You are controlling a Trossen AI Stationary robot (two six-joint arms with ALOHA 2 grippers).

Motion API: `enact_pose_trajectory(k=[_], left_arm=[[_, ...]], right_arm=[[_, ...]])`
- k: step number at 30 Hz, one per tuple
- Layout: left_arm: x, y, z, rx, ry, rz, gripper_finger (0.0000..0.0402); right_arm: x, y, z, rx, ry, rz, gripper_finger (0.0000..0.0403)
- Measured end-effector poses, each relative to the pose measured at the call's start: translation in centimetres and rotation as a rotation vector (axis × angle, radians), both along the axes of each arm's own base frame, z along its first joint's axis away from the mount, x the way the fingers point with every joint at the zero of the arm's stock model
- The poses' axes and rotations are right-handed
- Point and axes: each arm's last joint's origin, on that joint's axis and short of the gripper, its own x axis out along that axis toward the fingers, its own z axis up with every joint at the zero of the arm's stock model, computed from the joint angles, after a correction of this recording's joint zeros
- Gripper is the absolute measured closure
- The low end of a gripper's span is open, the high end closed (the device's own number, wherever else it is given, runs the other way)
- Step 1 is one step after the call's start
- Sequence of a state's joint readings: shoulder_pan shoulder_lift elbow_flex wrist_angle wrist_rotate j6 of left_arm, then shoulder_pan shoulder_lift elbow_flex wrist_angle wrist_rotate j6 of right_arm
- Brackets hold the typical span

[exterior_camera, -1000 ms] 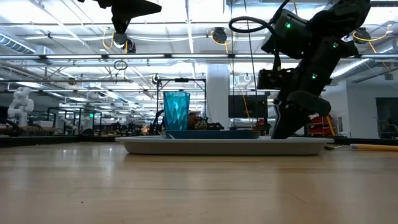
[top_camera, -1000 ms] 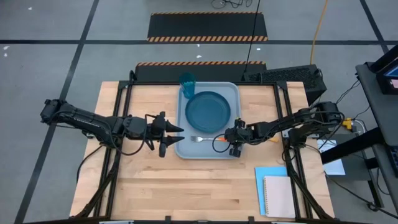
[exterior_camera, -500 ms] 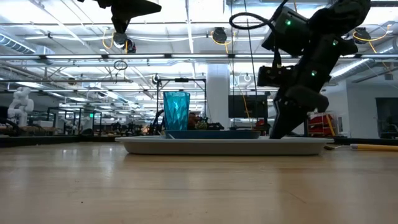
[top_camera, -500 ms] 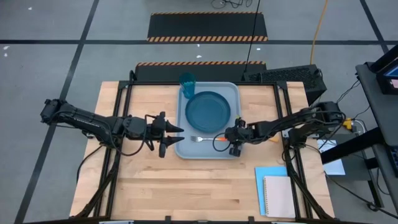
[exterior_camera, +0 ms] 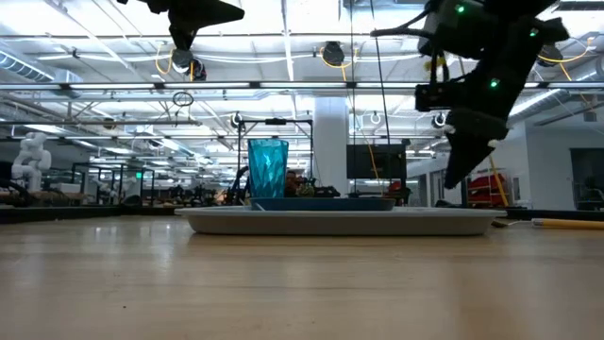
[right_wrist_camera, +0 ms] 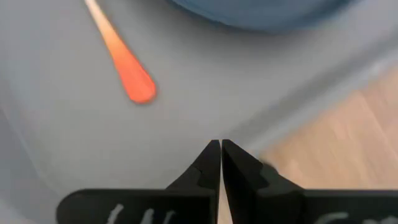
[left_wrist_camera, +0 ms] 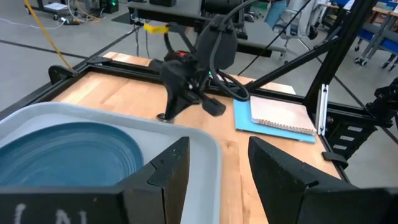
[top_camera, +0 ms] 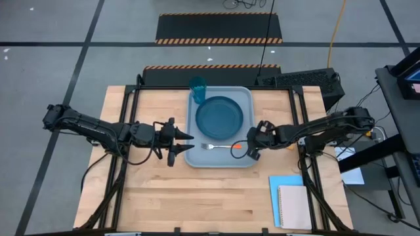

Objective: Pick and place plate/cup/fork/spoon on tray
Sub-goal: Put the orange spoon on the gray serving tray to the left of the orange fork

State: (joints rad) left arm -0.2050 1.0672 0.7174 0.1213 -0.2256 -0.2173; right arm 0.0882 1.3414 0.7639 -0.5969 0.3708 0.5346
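Note:
The grey-blue tray lies mid-table. On it rest the dark blue plate, the teal cup upright at the far left corner, and the fork flat along the near side, its orange handle toward the right. The spoon is partly in view on the wood right of the tray. My right gripper is shut, raised above the tray's near right corner, just right of the handle and clear of it. My left gripper hovers open at the tray's left rim, high above the table, nothing between its fingers.
A beige notebook lies on a light blue paper sheet at the table's near right corner. Bare wood stretches along the near side and left of the tray. Black frame rails run along the table's edges.
My right gripper has risen off the tray and drawn back toward the table's right edge, rolling as it went, fingers still shut. The fork's orange handle, covered by the gripper before, now shows free; the fork lies where it was.

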Motion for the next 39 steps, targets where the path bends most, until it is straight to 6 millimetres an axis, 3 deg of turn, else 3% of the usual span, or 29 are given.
enact_pose_trajectory(k=[6,15,30,39], left_arm=[[0.0,0.0,0.0,0.0,-0.001,0.0,0.0236],[0.0,0.0,0.0,-0.005,-0.003,0.001,0.0236],[0.0,0.0,0.0,-0.004,-0.003,0.001,0.0236],[0.0,0.0,0.0,-0.007,-0.003,-0.01,0.0236]], right_arm=[[-2.0,0.0,0.9,0.027,0.045,-0.11,0.0397],[-4.2,-0.2,-0.9,0.003,0.141,-0.175,0.0389],[-6.0,-0.7,-3.3,-0.012,0.218,-0.197,0.0223],[-6.7,-0.8,-4.3,-0.015,0.232,-0.182,0.0196]])
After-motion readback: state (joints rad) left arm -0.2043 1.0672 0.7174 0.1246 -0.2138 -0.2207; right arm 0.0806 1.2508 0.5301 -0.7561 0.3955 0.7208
